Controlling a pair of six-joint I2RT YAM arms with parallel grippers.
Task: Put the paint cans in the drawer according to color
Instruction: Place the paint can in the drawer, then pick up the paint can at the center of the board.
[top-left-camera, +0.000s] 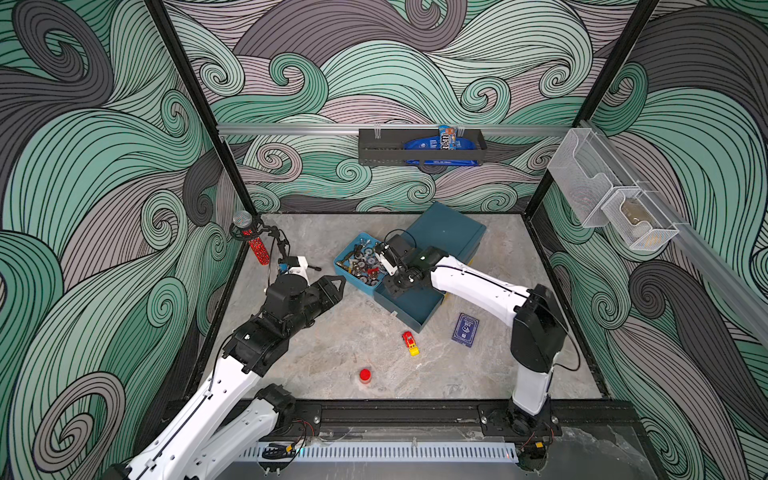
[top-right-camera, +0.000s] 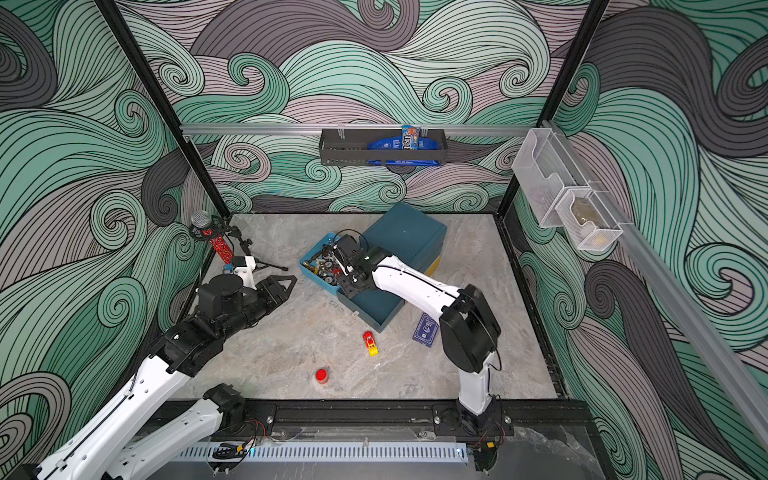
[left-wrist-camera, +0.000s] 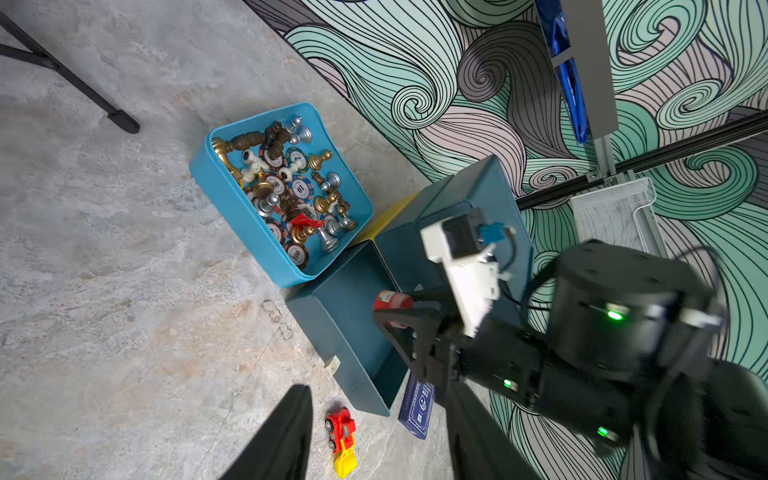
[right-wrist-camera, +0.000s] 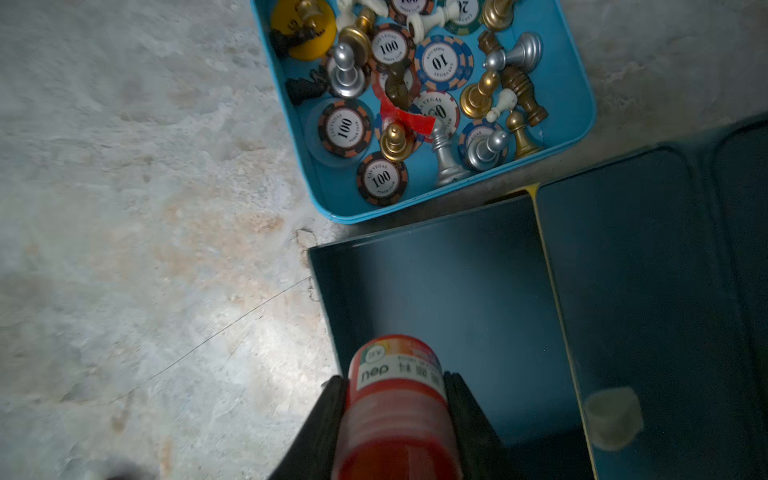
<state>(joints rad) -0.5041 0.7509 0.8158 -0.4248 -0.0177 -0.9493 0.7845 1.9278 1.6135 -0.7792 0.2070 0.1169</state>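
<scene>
Red paint can (right-wrist-camera: 395, 419) pinched over the pulled-out drawer (top-left-camera: 409, 309)
Left gripper (top-left-camera: 334, 286) parted, empty, well apart from both cans; second red can (top-left-camera: 365, 375) upright alone on the table (top-left-camera: 332, 345); right gripper (right-wrist-camera: 395, 380) closed tight on the first can's sides, above the drawer's teal floor.

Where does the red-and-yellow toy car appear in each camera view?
In a top view: toy car on the table, off the open drawer's front corner.
In a top view: toy car, same spot.
Left wrist: toy car near that corner.
Right wrist: not in it.
Shared landmark: the light blue tray.
</scene>
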